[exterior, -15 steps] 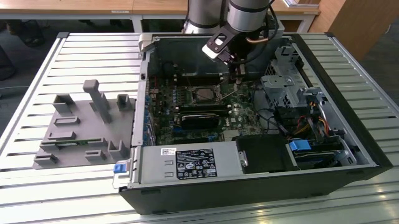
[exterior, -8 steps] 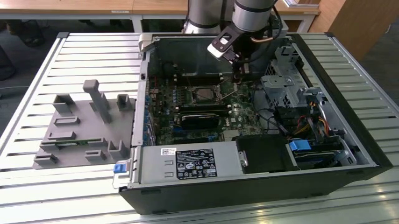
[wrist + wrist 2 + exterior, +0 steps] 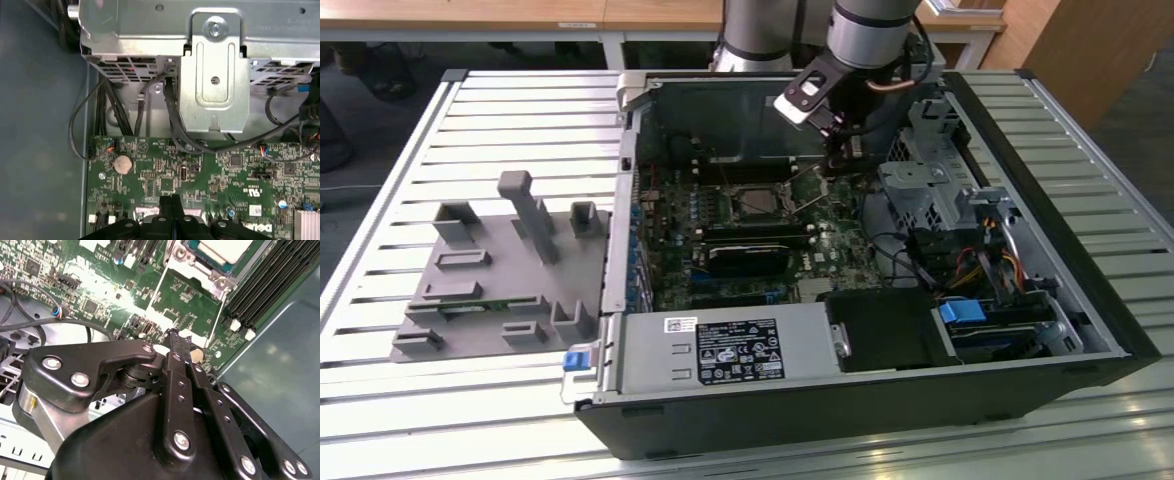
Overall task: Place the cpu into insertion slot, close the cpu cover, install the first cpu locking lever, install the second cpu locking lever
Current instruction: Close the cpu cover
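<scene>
Black metal gripper (image 3: 175, 336), fingers pressed together, pinching nothing, hangs low over the green motherboard (image 3: 185, 305). In the exterior view it is at two o'clock from the square black insertion slot (image 3: 758, 203), where the dull silver-beige cpu (image 3: 220, 247) lies.

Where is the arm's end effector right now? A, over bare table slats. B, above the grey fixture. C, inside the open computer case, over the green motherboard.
C: the second wrist view shows the end effector right over the motherboard, and in the exterior view the arm reaches down into the computer case.
</scene>
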Controlling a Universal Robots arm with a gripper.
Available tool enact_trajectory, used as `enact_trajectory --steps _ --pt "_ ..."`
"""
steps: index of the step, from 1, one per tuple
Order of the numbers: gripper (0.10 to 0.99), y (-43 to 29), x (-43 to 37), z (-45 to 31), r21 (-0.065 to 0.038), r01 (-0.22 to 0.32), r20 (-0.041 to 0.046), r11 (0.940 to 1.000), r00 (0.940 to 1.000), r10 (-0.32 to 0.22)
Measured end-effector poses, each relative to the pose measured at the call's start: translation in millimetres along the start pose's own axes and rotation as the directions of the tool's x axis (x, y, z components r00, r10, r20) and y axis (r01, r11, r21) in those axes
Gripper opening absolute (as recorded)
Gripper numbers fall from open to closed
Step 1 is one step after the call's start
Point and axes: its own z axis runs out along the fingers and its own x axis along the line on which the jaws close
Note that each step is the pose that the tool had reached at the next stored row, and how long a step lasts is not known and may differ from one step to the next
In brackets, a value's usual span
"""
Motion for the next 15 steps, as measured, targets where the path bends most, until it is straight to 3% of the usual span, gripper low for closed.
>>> enact_trajectory --steps 15 --pt "0.106 16.1 3.4 5.4 0.006 0.000 -0.0001 1.0000 1.0000 0.000"
